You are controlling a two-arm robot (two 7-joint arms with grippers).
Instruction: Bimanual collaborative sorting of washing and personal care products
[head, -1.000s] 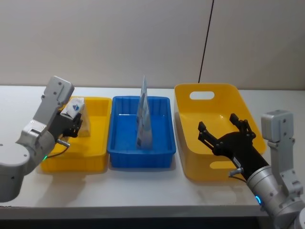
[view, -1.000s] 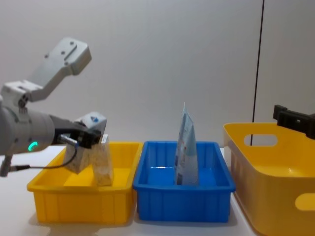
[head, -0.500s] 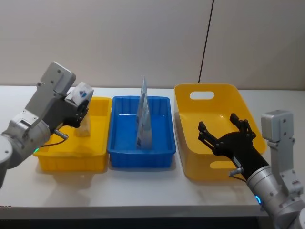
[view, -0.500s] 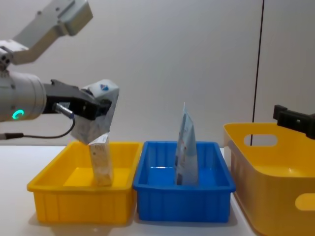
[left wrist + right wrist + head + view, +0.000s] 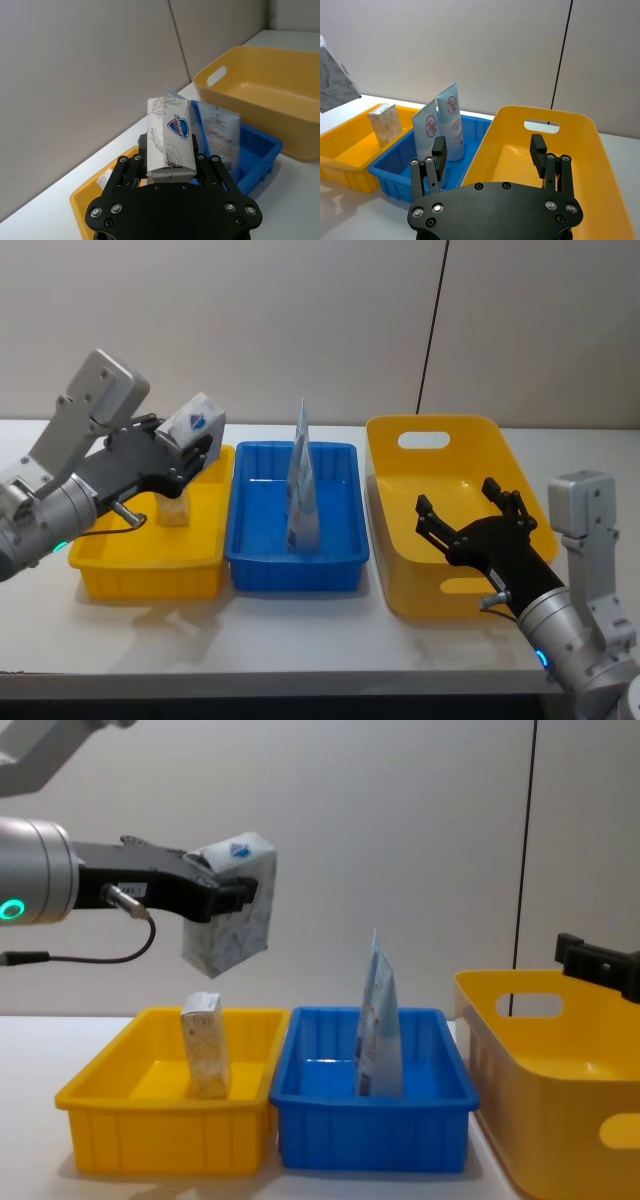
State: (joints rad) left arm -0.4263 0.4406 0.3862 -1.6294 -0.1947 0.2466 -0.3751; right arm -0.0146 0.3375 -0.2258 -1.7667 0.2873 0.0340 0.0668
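Observation:
My left gripper (image 5: 186, 448) is shut on a whitish block pack (image 5: 193, 425) with grey marbling and a blue logo. It holds the pack (image 5: 232, 912) in the air above the right end of the small yellow bin (image 5: 150, 566); the left wrist view shows the pack (image 5: 169, 136) upright between the fingers. A tan speckled box (image 5: 204, 1045) stands in that bin. Two light-blue and white tubes stand upright in the blue bin (image 5: 296, 567). My right gripper (image 5: 470, 520) hangs open over the large yellow bin (image 5: 402, 575), holding nothing.
The three bins stand side by side on the white table (image 5: 300, 640), small yellow at the left, blue in the middle, large yellow at the right. A grey wall (image 5: 300, 320) rises close behind them.
My left gripper has lifted the block pack up out of the small yellow bin and carried it right, toward the blue bin. The right arm has not moved.

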